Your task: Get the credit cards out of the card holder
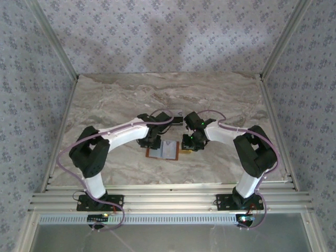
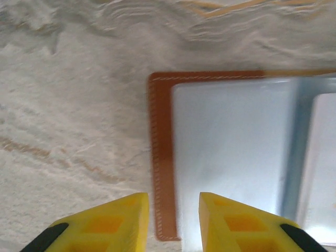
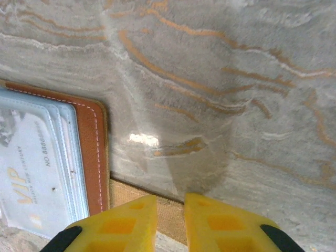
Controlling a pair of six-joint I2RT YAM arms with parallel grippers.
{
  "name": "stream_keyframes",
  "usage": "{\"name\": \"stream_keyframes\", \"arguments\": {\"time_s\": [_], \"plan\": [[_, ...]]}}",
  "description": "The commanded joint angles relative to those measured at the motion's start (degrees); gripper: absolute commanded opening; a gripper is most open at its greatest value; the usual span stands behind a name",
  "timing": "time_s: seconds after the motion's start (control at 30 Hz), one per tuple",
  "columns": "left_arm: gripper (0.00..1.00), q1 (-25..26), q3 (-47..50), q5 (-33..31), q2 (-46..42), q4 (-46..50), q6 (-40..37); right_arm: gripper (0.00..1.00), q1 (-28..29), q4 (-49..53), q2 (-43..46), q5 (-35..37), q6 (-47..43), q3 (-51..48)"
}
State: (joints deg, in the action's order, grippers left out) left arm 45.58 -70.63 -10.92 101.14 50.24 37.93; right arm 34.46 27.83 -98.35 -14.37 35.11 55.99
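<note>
Left claw (image 2: 173, 198) narrowly parted over card holder (image 2: 160, 157) edge; right claw (image 3: 170, 198) narrow above strap (image 3: 126, 190).

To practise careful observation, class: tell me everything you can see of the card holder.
The card holder lies opened flat near the middle of the marble table. Its cover looks like orange-brown leather, with pale stitching along the edge and rounded corners. Inside are clear, bluish plastic sleeves. A pale card marked VIP sits in one. A tan tab shows beside its edge.
</note>
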Motion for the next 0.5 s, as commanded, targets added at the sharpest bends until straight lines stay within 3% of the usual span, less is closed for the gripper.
{"name": "stream_keyframes", "arguments": {"time_s": [0.0, 0.23, 0.47], "plan": [[0.30, -2.20, 2.05, 2.77, -4.01, -1.71, -0.34, 0.23, 0.91, 3.87, 1.03, 0.24, 0.48, 1.89], [0.27, -5.49, 4.74, 11.32, -9.12, -7.89, 0.34, 0.25, 2.98, 5.36, 1.97, 0.33, 2.05, 5.37], [0.27, -8.34, 9.06, 26.85, -8.23, -22.45, 4.58, 0.32, 5.24, 3.95, 1.22, 0.05, 5.08, 6.99]]}}
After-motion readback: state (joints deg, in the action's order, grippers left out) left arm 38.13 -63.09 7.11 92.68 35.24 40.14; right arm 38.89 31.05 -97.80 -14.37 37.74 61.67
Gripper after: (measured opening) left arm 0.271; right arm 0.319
